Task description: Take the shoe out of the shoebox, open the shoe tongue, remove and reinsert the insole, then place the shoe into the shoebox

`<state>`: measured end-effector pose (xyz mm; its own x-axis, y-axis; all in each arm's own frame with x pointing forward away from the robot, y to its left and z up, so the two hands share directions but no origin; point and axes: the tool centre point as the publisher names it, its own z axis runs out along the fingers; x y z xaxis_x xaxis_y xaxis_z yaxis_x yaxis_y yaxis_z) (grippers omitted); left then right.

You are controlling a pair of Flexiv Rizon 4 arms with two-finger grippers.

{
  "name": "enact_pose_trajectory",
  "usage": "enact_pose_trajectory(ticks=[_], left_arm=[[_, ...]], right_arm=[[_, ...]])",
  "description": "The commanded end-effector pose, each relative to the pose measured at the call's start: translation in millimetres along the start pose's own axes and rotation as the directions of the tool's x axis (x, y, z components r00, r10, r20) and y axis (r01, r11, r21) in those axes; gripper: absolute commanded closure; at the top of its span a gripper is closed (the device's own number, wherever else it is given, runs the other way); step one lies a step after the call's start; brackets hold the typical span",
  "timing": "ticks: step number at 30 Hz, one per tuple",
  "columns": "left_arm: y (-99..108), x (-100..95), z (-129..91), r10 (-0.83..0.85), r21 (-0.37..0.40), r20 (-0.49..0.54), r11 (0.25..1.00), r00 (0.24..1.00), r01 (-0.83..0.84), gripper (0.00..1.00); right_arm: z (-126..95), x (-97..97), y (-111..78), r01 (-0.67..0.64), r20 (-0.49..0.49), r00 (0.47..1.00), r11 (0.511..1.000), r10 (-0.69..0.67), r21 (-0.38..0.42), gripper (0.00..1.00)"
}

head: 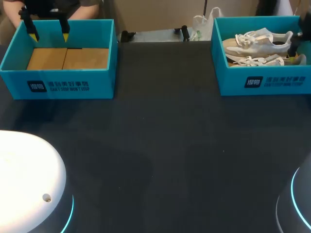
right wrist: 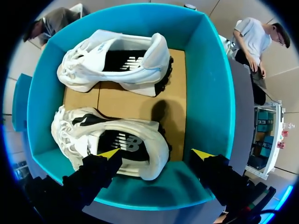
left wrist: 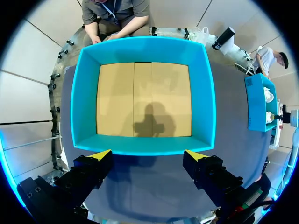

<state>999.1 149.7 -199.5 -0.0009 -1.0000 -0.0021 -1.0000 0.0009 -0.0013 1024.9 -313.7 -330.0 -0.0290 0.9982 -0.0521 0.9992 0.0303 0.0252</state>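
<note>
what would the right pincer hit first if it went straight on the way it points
Probably the heel of the nearer shoe, else the shoebox floor beside it; depth is unclear.

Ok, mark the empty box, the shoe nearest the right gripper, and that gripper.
empty box [left wrist: 140, 88]: left wrist view, bare cardboard floor.
nearest shoe [right wrist: 67, 133]: right wrist view, laced white front.
right gripper [right wrist: 156, 154]: right wrist view, midway between fingertips.
</note>
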Motion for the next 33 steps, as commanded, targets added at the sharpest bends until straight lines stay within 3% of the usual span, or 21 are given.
enact_pose_trajectory(ticks=[1,7,16,19,25,33], left_arm=[[0,-0.1,0,0.000,0.000,0.000,1.000,1.000,0.000,0.00],[0,-0.1,0,0.000,0.000,0.000,1.000,1.000,0.000,0.00],[0,-0.1,0,0.000,0.000,0.000,1.000,1.000,0.000,0.00],[0,-0.1,0,0.000,0.000,0.000,1.000,1.000,0.000,0.00],[0,-0.1,0,0.000,0.000,0.000,1.000,1.000,0.000,0.00],[0,-0.1,0,0.000,0.000,0.000,1.000,1.000,0.000,0.00]], right_arm=[[8,-2.2,3.5,0.003,-0.007,1.000,1.000,-0.002,0.011,0.04],[15,-5.8,2.2,0.003,-0.018,1.000,1.000,-0.002,0.021,0.02],[24,-6.5,0.5,0.008,-0.043,0.999,1.000,-0.007,0.021,0.08],[29,-6.3,-1.2,0.008,-0.048,0.999,1.000,-0.006,0.027,0.21],[36,-5.2,-2.4,0.005,-0.052,0.999,0.999,-0.003,0.038,0.30],[37,-2.4,-3.4,0.005,-0.053,0.999,0.999,-0.003,0.043,0.23]])
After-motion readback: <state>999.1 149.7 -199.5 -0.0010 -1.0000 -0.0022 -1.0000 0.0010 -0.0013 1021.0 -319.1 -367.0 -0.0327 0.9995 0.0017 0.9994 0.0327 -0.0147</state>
